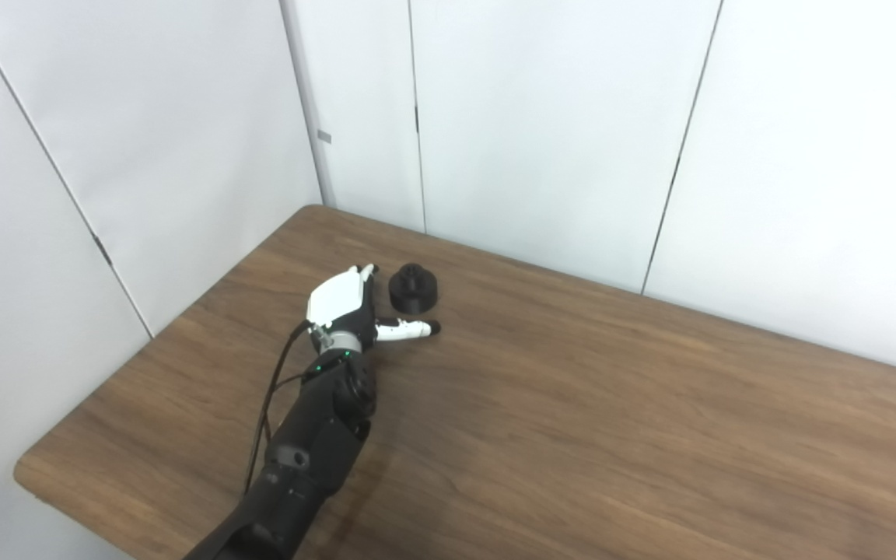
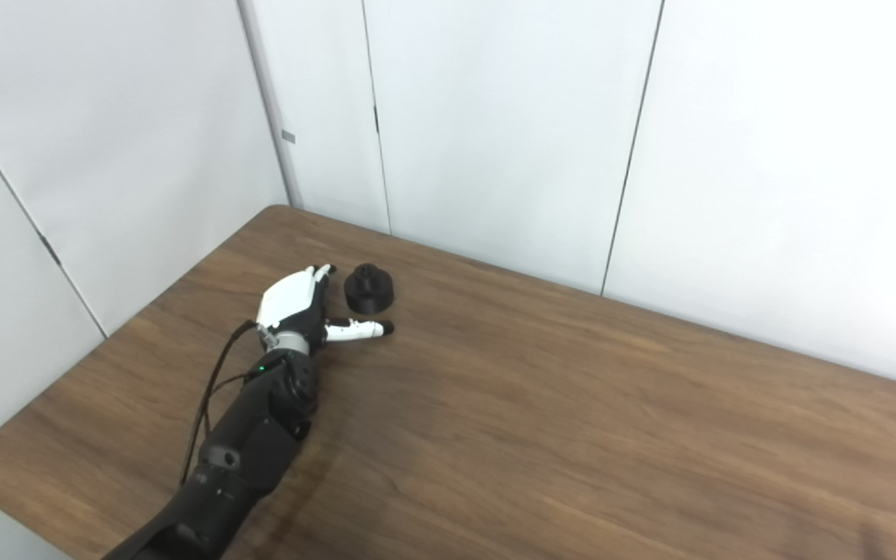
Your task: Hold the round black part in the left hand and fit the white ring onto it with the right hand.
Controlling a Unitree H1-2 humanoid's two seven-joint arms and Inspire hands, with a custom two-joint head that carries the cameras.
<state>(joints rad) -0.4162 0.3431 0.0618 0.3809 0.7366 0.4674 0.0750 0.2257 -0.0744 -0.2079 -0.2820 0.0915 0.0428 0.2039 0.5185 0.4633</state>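
Round black plastic part [image 1: 414, 287] sits upright on the brown wood-grain worktop [image 1: 611, 404], far left | left hand [image 1: 348, 307] just beside it, released, thumb stretched under its near side, fingers apart | step: reaching to grasp | next: close around part, lift | white ring and right hand out of view.

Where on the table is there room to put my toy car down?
The table is bare wood across its whole middle and right side, from the wall back to the near edge. The only crowded spot is the far left corner, where the left hand sits open beside the round black part.
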